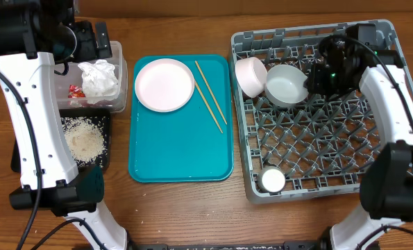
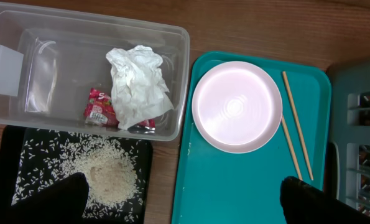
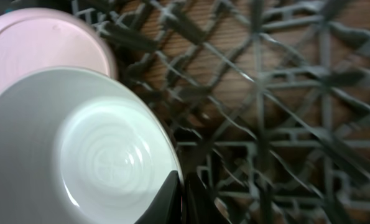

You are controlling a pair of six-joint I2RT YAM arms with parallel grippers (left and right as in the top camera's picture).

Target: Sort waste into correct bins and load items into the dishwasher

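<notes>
overhead and wrist views. clear tub (image 2: 54, 68), at 10 o'clock on the counter (image 1: 185, 215), holds a crumpled white tissue (image 2: 138, 84) and a red wrapper (image 2: 97, 106) just beside it; the wrapper's white lettering cannot be read. black tray (image 2: 4, 155), touching the tub at its 6 o'clock, carries loose rice (image 2: 107, 174). the central teal tray (image 2: 234, 186) bears a white plate (image 2: 236, 107) at 11 o'clock and two chopsticks (image 2: 296, 134) at 1 o'clock. the dish rack (image 1: 331, 139), at 3 o'clock, holds a pinkish bowl (image 1: 249, 75) touching a grey-green bowl (image 1: 286, 85) at 11 o'clock, and a white cup (image 1: 272, 180) at 7 o'clock. left gripper (image 2: 185, 205) hangs spread wide above the trays. right gripper (image 3: 181, 199) pinches the grey-green bowl's rim.
</notes>
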